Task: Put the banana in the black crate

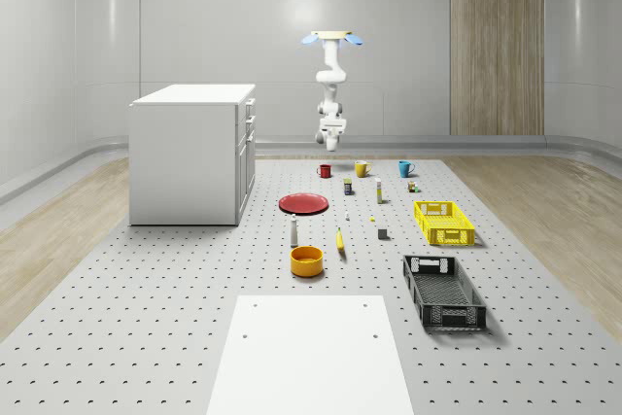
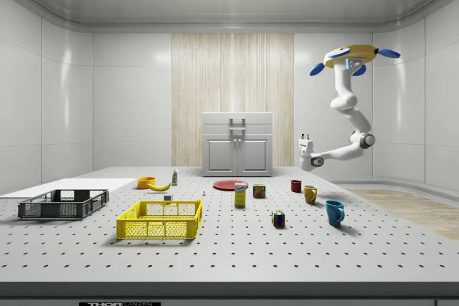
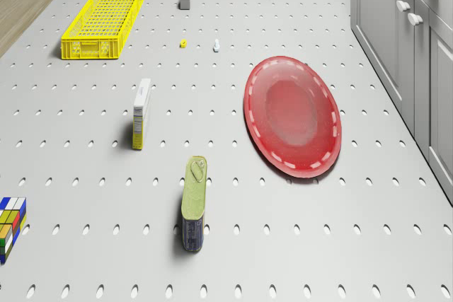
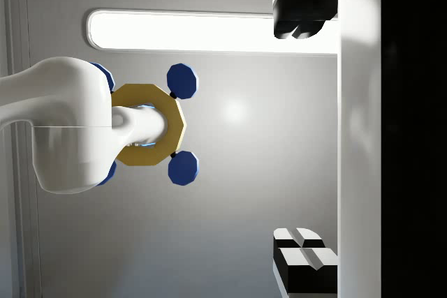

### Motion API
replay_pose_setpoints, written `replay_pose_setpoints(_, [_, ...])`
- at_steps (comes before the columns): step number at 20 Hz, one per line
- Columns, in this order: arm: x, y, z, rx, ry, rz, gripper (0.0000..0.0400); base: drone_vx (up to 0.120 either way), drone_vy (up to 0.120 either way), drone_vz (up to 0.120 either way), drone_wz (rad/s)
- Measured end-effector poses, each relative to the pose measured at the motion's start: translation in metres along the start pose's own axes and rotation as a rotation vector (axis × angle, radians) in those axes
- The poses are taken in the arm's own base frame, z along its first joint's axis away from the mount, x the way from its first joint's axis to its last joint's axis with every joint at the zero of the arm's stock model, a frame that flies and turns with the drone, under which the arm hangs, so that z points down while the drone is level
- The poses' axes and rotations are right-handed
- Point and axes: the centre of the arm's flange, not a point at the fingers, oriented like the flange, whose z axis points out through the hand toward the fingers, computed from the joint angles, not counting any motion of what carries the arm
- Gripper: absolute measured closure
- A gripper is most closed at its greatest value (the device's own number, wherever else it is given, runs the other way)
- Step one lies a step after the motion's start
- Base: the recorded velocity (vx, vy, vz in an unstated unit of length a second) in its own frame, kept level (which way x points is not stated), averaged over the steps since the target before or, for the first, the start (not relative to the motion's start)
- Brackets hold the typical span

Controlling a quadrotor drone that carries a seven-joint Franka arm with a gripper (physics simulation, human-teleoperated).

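I hover high over the far end of the perforated table (image 1: 146,328), my jaws (image 4: 300,137) wide open, empty, pointing upward. The banana (image 1: 340,240), slim, curved and smooth, lies just right of the orange bowl (image 1: 306,260); the black crate (image 1: 443,291), rigid lattice plastic, sits nearer, at the whole-scene view's right. I should turn the wrist down and close across the fruit's narrow width.

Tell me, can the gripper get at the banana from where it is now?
Probably not yet: the drone hovers high beyond the mugs, its gripper pointing upward, far from the banana lying uncovered beside the orange bowl.
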Motion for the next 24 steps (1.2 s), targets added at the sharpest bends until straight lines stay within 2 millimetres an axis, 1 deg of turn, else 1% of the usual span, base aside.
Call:
replay_pose_setpoints(4, [-0.003,-0.003,0.0,-0.03,0.034,-0.001,0.0,0.12,-0.11,0.0,0.0])
replay_pose_setpoints(9, [-0.012,-0.011,0.001,-0.114,0.124,-0.003,0.0,0.12,0.0,0.0,0.0])
replay_pose_setpoints(12, [-0.022,-0.021,0.005,-0.212,0.224,-0.005,0.0,0.12,0.0,0.0,0.0])
replay_pose_setpoints(15, [-0.037,-0.035,0.014,-0.371,0.385,-0.009,0.0,0.12,0.0,0.0,0.0])
replay_pose_setpoints(17, [-0.049,-0.047,0.027,-0.522,0.537,-0.013,0.0,0.12,0.0,0.0,0.0])
replay_pose_setpoints(19, [-0.061,-0.058,0.048,-0.715,0.73,-0.017,0.0,0.12,0.0,0.0,0.0])
replay_pose_setpoints(22, [-0.071,-0.068,0.095,-1.067,1.079,-0.025,0.0,0.12,0.0,0.0,0.0])
replay_pose_setpoints(24, [-0.069,-0.065,0.129,-1.312,1.321,-0.03,0.0,0.12,0.0,0.0,0.0])
